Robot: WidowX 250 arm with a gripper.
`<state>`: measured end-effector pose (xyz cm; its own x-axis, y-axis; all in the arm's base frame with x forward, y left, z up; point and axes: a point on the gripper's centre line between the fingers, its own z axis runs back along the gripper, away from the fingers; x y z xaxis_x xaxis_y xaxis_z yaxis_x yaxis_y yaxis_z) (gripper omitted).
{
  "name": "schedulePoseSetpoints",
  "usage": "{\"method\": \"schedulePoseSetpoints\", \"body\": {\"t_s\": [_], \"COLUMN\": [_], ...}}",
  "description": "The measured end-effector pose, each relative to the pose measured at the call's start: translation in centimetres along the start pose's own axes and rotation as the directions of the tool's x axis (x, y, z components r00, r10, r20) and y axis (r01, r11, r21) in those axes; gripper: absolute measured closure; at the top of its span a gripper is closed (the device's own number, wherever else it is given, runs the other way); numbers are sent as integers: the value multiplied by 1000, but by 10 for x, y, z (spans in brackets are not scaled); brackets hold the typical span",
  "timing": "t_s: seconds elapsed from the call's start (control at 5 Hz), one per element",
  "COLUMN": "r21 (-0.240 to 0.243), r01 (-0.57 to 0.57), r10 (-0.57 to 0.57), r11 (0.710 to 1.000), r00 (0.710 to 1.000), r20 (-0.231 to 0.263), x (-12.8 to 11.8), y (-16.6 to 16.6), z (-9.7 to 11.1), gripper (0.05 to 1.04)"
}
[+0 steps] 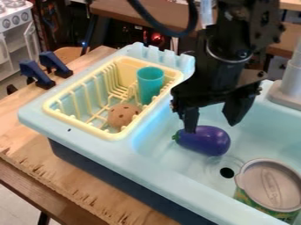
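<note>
Though smooth, bulbous eggplant [206, 141] beneath end effector [212, 126].

"Clock's flat on the view, twelve at top. Where do we start?"

"Drain [227, 172], in the basin [170, 156]. We've got the eggplant [206, 141] at eleven from it, in the basin too. Can [270, 186] at four, close by. Faucet [291, 83] at one, farther off."

"Rack [108, 134]?"

"Ten from the eggplant, set in the sink unit [35, 115]. Inside, we log the ball [122, 116], with the cup [150, 83] at one from it."

"Outside?"

"Sink unit's on the table [26, 140]. We put two clamps [35, 74] at ten from the rack, just beyond the unit. Toy stove [16, 17] between ten and eleven, well apart."
</note>
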<state>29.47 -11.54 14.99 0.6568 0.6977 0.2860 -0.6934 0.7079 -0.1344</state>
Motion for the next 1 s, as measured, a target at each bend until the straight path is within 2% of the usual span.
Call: {"method": "schedulePoseSetpoints", "body": {"t_s": [0.2,0.6,1.0], "r21": [-41,-107,-125], "r01": [-117,-320,-447], "r10": [118,324,448], "r11": [992,941,886], "r00": [993,946,894], "r20": [11,26,-19], "x": [4,12,5], "y": [4,-4,3], "z": [-6,-14,-35], "gripper": [81,81,81]}}
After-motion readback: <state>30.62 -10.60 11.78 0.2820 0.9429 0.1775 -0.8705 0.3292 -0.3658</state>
